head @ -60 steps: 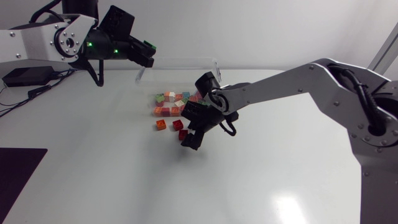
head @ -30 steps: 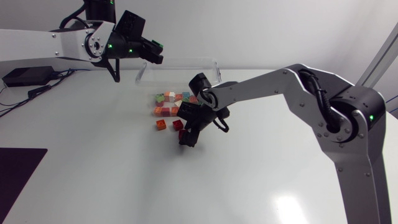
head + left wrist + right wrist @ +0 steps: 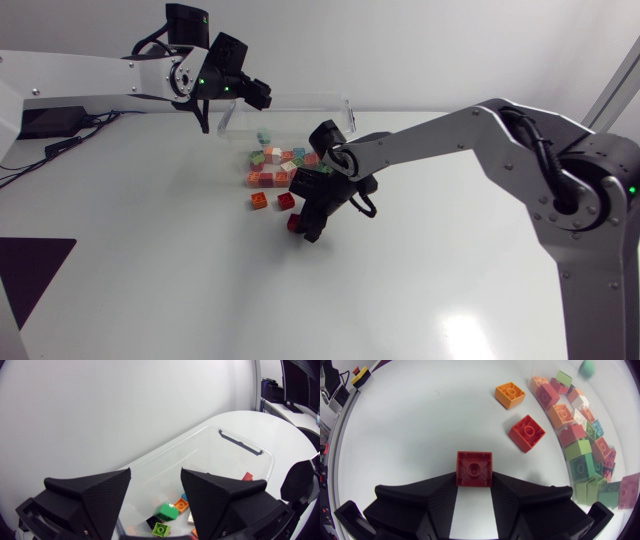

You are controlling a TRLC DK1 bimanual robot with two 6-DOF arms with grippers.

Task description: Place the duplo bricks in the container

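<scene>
Slid the left gripper point(image 3: 258, 97) toward 3 o'clock along the clear container point(image 3: 320, 97) over the last second. Then sprang it wide open and let go of a green brick point(image 3: 166, 510), caught blurry mid-drop right under the fingers. So probably one more in, though can't tell yet. Barely budged the right gripper point(image 3: 475, 482) meanwhile, clamped on a dark red brick point(image 3: 474, 465) down on the table at 6 o'clock of the loose pile point(image 3: 285, 165). Probably time to lift and carry toward 12 o'clock. Just a few left to clear.

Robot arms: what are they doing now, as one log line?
left gripper: open above container | green brick: under it | right gripper: shut on dark red brick
</scene>
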